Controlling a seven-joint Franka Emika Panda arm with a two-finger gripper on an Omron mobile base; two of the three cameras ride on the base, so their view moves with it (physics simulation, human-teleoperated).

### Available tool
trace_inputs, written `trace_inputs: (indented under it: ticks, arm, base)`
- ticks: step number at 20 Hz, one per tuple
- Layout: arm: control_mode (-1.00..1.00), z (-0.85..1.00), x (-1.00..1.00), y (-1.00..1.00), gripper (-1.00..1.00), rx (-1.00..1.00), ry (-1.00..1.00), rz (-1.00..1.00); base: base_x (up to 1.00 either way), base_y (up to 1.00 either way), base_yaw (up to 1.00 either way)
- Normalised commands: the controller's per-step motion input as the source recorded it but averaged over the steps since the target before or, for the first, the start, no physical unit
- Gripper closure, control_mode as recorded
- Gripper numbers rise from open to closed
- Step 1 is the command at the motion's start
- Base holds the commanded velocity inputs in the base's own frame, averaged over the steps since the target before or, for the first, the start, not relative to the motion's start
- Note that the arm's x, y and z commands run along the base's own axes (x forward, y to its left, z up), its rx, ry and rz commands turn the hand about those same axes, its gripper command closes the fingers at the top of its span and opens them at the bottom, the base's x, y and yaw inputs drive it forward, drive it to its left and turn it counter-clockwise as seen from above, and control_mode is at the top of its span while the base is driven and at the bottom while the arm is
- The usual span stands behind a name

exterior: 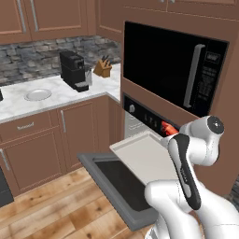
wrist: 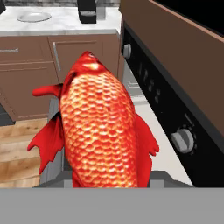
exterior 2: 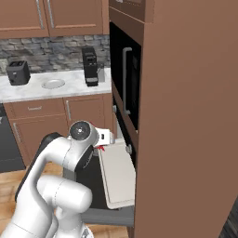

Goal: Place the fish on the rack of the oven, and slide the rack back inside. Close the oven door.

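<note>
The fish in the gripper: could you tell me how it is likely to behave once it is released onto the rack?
The fish looks rigid, holding its shape between the gripper fingers, so it probably won't flop. Its rounded, glossy body may rock or slide slightly on the flat rack. It seems light.

Arm [exterior: 196, 186]: glossy white rounded shells, dark grey joint bands, black strip down the forearm link, round dark cap with a small centre dot on the wrist joint.
</note>
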Motion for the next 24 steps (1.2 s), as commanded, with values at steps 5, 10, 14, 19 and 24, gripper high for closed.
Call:
trace_inputs:
  ticks: [5, 10, 14, 19, 24]
  arm:
    - [-1.0, -0.16, 0.09, 0.31, 1.0, -0.01, 0.0, -0.05]
    - [-1.0, -0.18, 0.04, 0.37, 1.0, -0.01, 0.01, -0.02]
    - [-1.0, -0.42, 0.01, 0.32, 1.0, -0.12, 0.02, -0.02]
    - [-1.0, -0.6, 0.1, 0.23, 1.0, -0.2, 0.1, -0.09]
    - [-1.0, -0.91, 0.04, 0.11, 1.0, -0.21, 0.12, -0.12]
  base:
    - [0.05, 0.09, -0.01]
    - [0.0, 0.0, 0.0]
    - [0.0, 0.0, 0.0]
    - [0.0, 0.0, 0.0]
    - [0.0, 0.0, 0.0]
